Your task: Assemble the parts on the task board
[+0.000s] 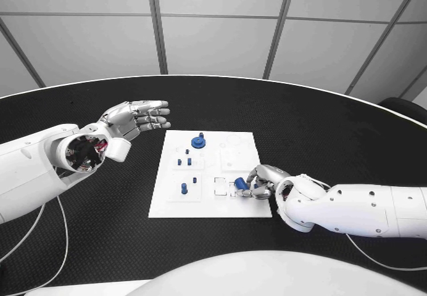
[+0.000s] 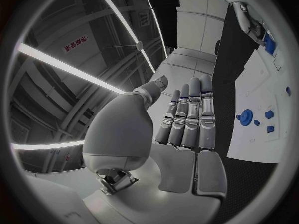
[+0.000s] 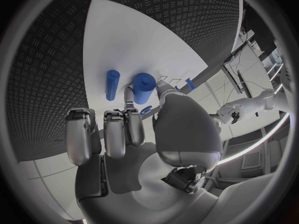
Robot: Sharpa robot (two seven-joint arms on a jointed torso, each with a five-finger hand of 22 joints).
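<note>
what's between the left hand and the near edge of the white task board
In the head view, only bare black table lies between the left hand, raised beyond the board's far left corner, and the task board.

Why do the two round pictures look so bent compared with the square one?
Fisheye lenses: in the left wrist view the ceiling light strips curve and glare brightly behind the left hand; in the right wrist view the task board bows into a wedge. The head view keeps the board's edges straight, evenly lit, with soft shadows only.
</note>
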